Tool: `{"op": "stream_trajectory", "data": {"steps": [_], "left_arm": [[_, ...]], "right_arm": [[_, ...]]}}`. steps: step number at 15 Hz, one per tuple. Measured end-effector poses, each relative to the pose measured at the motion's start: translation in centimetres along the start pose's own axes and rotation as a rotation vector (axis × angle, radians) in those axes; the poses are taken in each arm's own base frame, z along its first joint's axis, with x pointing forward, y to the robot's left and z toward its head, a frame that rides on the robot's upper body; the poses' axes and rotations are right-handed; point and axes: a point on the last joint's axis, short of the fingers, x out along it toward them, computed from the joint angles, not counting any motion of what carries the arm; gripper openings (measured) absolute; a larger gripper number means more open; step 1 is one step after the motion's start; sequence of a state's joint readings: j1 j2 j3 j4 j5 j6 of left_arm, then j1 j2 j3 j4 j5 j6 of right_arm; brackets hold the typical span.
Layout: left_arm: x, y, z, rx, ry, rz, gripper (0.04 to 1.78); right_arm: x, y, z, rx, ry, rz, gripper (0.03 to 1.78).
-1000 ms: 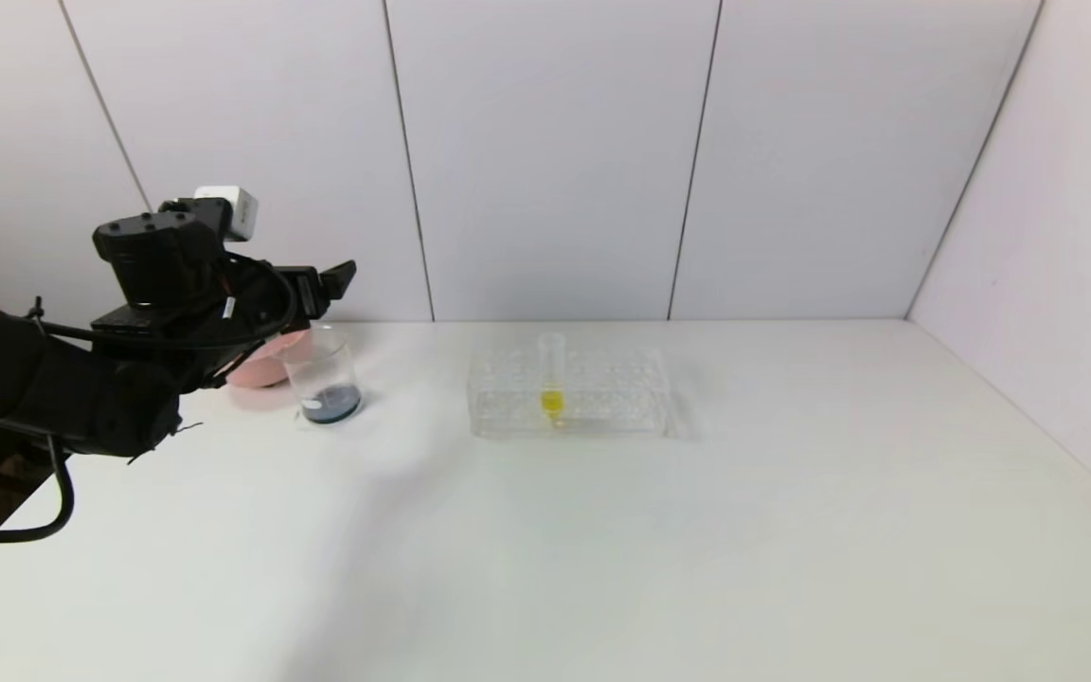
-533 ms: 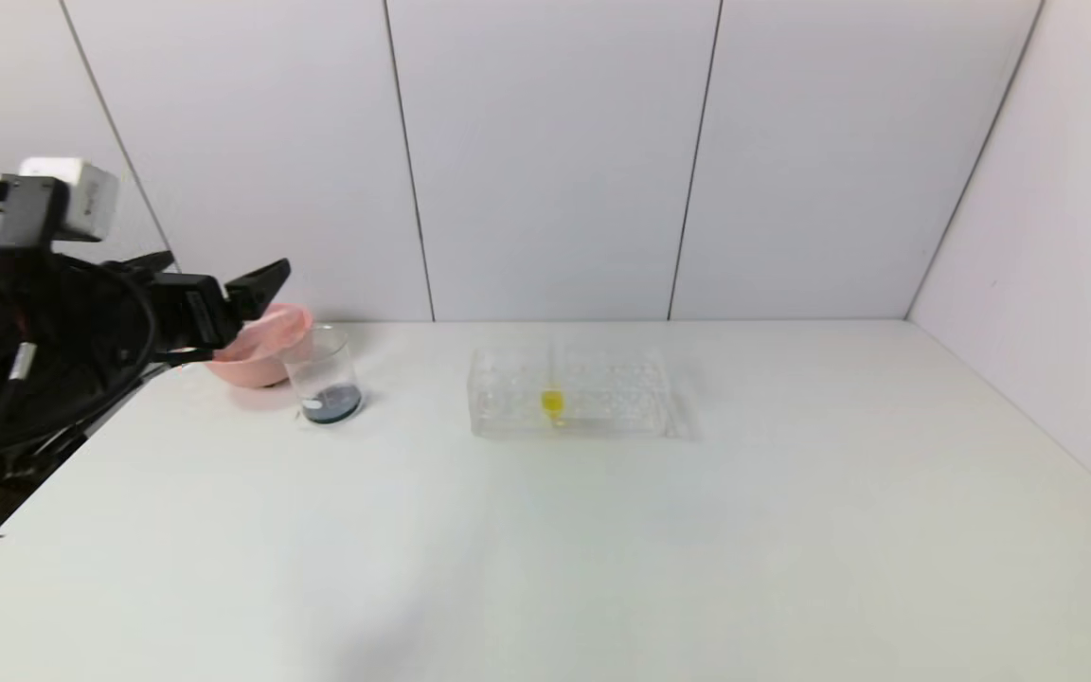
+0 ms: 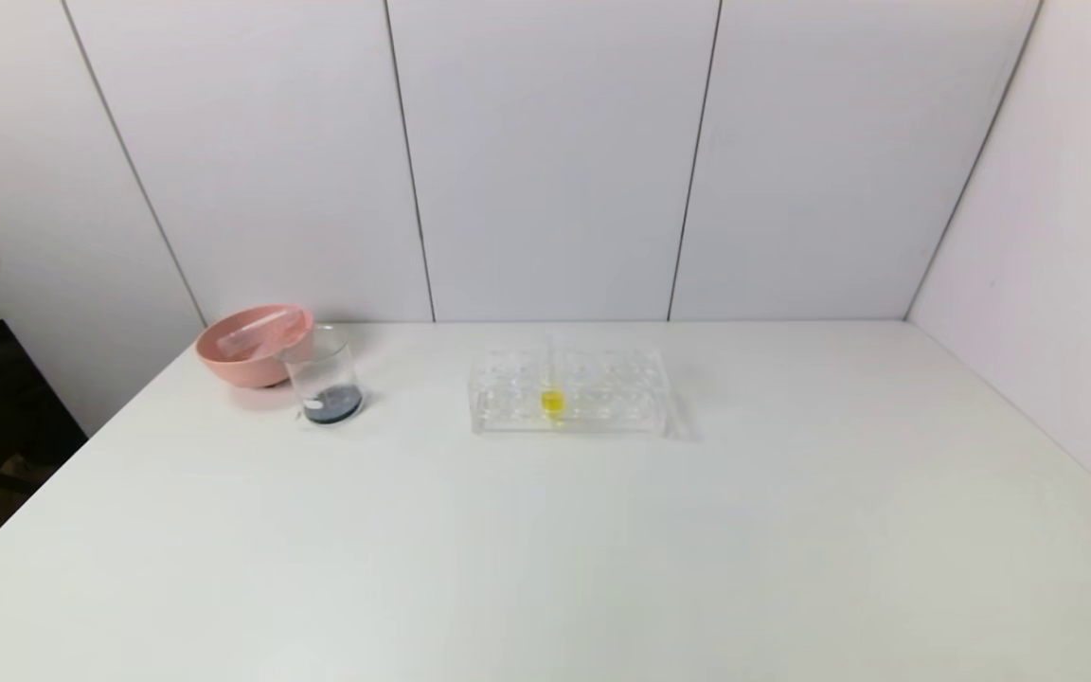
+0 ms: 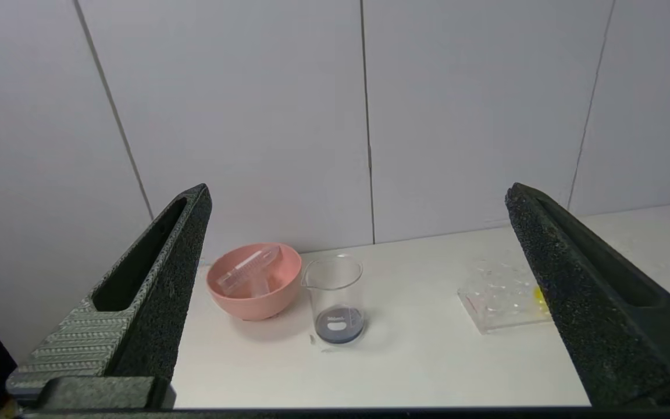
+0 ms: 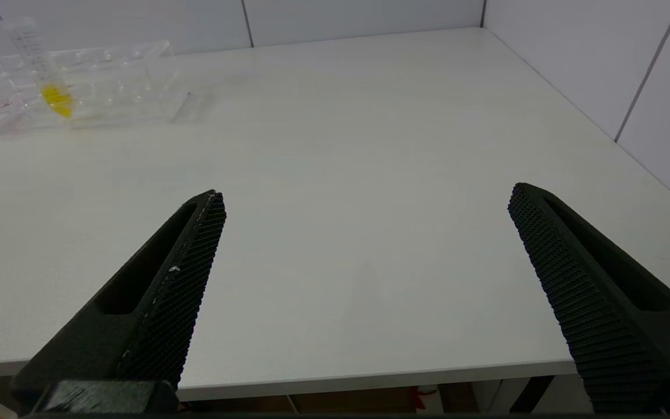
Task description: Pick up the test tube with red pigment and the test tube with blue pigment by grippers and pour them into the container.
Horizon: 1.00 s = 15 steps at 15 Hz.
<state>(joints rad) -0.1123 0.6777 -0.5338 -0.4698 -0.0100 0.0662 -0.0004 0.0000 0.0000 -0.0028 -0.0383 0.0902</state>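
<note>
The white surface [image 3: 545,530] fills the lower half of the head view, and neither arm appears in that view. At its upper left, near the back wall, the small clear glass beaker with straight sides and a pouring lip, the container [image 3: 323,374], stands upright with a shallow layer of dark blue-grey liquid at its bottom. Just beside and behind it sits a round pink bowl [image 3: 244,358], in which empty clear tubes [image 3: 257,332] lie tilted against the rim; whether these are the red and blue pigment tubes cannot be told, as no red or blue liquid shows in them. Centre frame, well apart from the container, a clear plastic tube rack [image 3: 602,393] rests flat on the surface and holds one upright slim clear tube with yellow liquid [image 3: 552,398] at its rounded bottom. In the left wrist view, the left gripper [image 4: 358,198] has its two black wedge-shaped fingers [image 4: 154,291] spread wide apart and grips nothing; it is off the surface's near edge, facing the bowl [image 4: 236,299], the container [image 4: 336,299] and the rack [image 4: 498,302]. In the right wrist view, the right gripper [image 5: 367,195] likewise has its fingers [image 5: 166,285] wide apart and holds nothing, positioned at the near edge of the surface, with the rack [image 5: 120,81] and yellow tube [image 5: 50,81] at the upper left of that frame.
</note>
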Motion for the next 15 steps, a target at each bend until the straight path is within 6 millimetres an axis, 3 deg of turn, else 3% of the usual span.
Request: {"op": "stream_trajectory", "data": {"steps": [2,4,10,13,15], "left_arm": [[-4.5,0.0,0.7,0.002,-0.031,0.010,1.76],[-7.5,0.2,0.8,-0.002,-0.058,0.096,1.76],[-10.7,0.0,2.1,0.086,-0.101,0.222,1.76],[-12.8,-0.5,0.7,0.095,-0.156,0.201,1.76],[-14.0,-0.8,-1.2,0.097,-0.193,0.190,1.76]], "right_arm": [[0.0,0.0,0.0,0.001,0.000,0.000,1.77],[0.0,0.0,0.0,0.001,0.000,0.000,1.77],[0.0,0.0,0.0,0.001,0.000,0.000,1.77],[0.0,0.0,0.0,0.001,0.000,0.000,1.77],[0.0,0.0,0.0,0.001,0.000,0.000,1.77]]}}
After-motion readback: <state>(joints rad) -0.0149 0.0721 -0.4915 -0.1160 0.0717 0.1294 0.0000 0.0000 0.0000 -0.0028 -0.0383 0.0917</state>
